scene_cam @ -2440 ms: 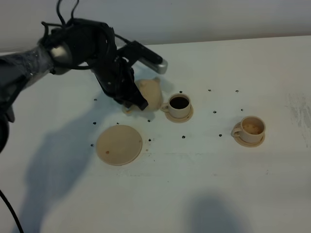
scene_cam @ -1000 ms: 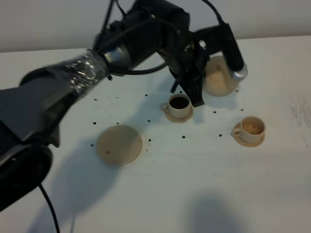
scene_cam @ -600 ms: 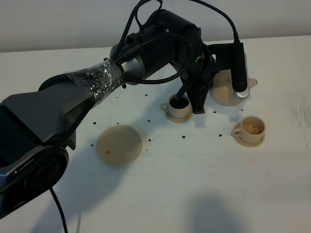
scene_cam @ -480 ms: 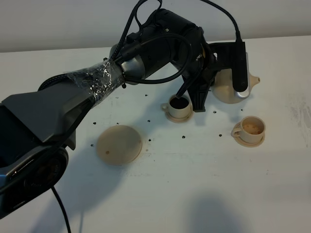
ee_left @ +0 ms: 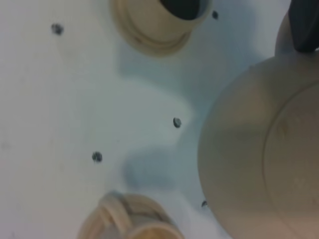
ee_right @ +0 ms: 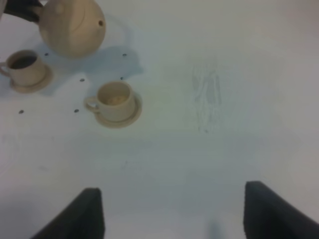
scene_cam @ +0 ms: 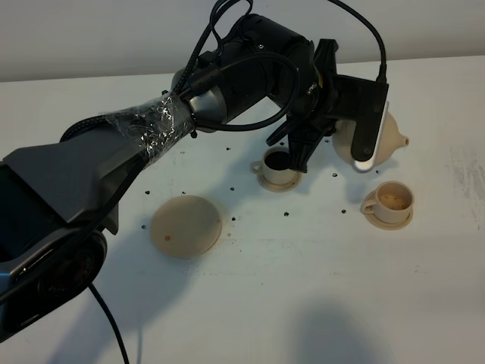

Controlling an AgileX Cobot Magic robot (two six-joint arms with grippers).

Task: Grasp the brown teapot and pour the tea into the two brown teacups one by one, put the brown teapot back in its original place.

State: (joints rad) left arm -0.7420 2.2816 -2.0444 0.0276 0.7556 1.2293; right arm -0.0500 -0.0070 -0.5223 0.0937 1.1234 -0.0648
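Tilted teapot (scene_cam: pixel 392 142) aloft between dark-filled teacup (scene_cam: pixel 279 163), pale teacup (scene_cam: pixel 392 202)

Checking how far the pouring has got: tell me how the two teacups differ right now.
The middle teacup holds dark tea; the right teacup shows only a pale inside with brownish traces. The arm partly hides the middle teacup in the high view; the right teacup stands in the open, with the tilted teapot held close by. Both are tan, on small saucers, handles pointing left.

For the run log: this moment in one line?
left gripper: shut on brown teapot | teapot: lifted beside unfilled teacup | other teacup: dark tea | right gripper: open
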